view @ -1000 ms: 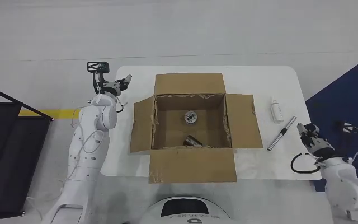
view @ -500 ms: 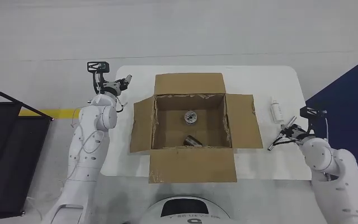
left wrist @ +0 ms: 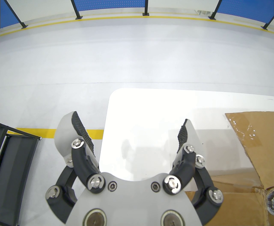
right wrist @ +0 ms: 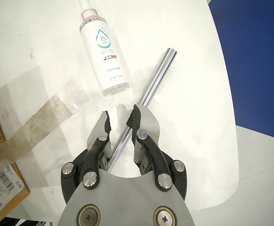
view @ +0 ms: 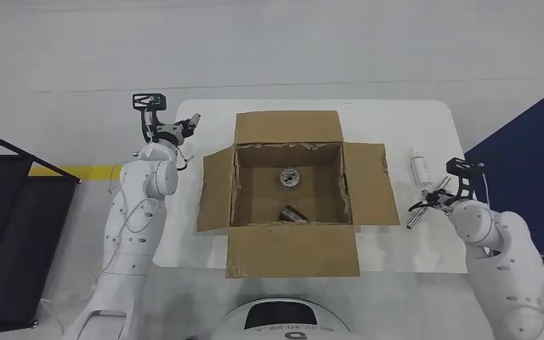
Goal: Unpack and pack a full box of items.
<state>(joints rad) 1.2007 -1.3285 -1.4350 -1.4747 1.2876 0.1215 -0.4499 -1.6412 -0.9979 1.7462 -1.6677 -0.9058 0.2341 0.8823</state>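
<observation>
Right gripper (right wrist: 121,117) hovers, fingers narrowly parted and empty, straddling the shiny steel rod (right wrist: 154,81) on the white bench (right wrist: 192,107). The clear spray bottle (right wrist: 104,53) lies just beyond the fingertips. Best to centre on the rod, drop straight, squeeze squarely. Left gripper (left wrist: 128,130): fingers wide apart, empty.

Pale grey floor (view: 255,42), yellow line (left wrist: 85,18), blue panels (left wrist: 107,4)

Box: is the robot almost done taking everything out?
Partway. A bottle and a metal rod lie out on the table. The right gripper is open over the rod, not gripping. A round part and a dark piece sit in the box. The left gripper is open, empty.
</observation>
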